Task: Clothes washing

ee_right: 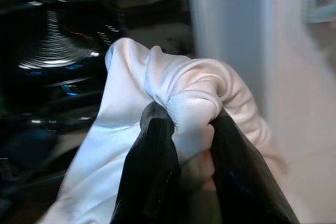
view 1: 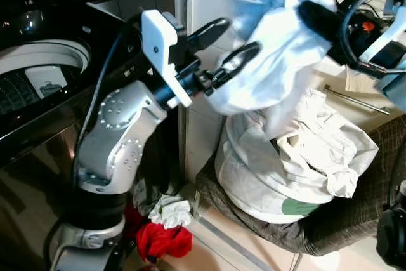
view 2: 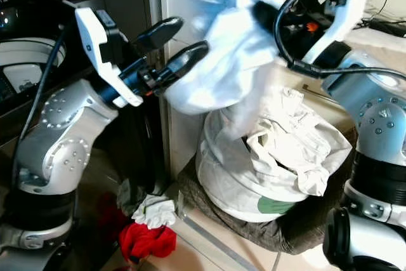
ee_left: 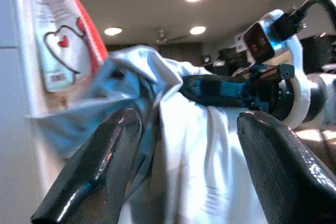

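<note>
On the floor nearest the robot, a red cloth [view 1: 163,240] and a white rag [view 1: 170,211] are lying dropped. Beyond them the laundry pile [view 1: 298,163] is heaping a white basket [view 1: 342,220]. Above it, the right end effector [ee_right: 181,145] is pinching a pale blue garment [view 1: 279,36], lifting it clear of the pile, probably for the washer [view 1: 38,77] at left. The left end effector [view 1: 229,44] is spreading wide beside the cloth, seemingly readying to take it.

Silver screw-dotted arm joints; white wrist brackets; glossy black gripper fingers [ee_left: 97,171]; looping black cables
</note>
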Available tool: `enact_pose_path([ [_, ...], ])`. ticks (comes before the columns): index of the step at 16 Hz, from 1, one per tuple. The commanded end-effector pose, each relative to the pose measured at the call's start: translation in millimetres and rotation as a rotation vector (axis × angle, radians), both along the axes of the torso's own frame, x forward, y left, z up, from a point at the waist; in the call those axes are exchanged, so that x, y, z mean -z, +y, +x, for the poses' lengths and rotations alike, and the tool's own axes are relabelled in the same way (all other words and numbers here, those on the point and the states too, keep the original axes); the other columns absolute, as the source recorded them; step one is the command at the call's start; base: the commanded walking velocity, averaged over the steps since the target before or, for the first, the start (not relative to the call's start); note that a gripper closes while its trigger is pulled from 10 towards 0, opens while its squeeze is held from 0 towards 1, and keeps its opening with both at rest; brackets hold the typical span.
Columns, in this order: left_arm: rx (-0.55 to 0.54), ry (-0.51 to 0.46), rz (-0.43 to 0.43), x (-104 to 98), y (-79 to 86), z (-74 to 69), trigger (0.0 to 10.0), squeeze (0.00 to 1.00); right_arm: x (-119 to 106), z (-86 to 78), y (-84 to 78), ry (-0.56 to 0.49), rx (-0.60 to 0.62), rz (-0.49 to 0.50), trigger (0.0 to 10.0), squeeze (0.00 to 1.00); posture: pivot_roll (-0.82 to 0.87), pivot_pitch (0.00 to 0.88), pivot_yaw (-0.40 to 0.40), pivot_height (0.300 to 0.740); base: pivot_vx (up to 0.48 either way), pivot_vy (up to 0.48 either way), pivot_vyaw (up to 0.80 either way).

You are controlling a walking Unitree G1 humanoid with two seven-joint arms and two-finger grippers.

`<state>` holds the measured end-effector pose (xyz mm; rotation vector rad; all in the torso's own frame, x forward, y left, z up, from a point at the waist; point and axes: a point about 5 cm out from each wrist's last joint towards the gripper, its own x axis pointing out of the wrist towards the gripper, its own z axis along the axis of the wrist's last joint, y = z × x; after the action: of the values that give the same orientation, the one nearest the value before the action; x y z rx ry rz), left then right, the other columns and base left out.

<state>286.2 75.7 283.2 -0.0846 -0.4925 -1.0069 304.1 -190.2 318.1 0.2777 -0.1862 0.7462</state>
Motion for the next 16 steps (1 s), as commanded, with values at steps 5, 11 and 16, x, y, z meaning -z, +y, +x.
enact_pose_path([
  [5, 0.025, -0.007, -0.028, -9, -15.7, 9.4, 10.0, 1.00, -1, -28.0, 20.6, -0.046, -0.259, 0.040, 0.0, 0.00, -0.03, 0.000, -0.067, 0.740, 0.000, 0.000, 0.00],
  [11, 0.018, 0.025, -0.006, 2, -28.0, 10.2, 0.0, 0.00, -3, -34.5, 28.9, -0.053, -0.318, 0.051, 0.0, 0.00, -0.04, 0.000, -0.069, 0.740, 0.000, 0.000, 0.00],
  [16, 0.025, 0.035, -0.059, -3, -21.8, 11.4, 0.0, 0.00, -4, -34.0, 29.5, -0.046, -0.315, 0.058, 0.0, 0.00, -0.03, 0.000, -0.072, 0.740, 0.000, 0.000, 0.00],
])
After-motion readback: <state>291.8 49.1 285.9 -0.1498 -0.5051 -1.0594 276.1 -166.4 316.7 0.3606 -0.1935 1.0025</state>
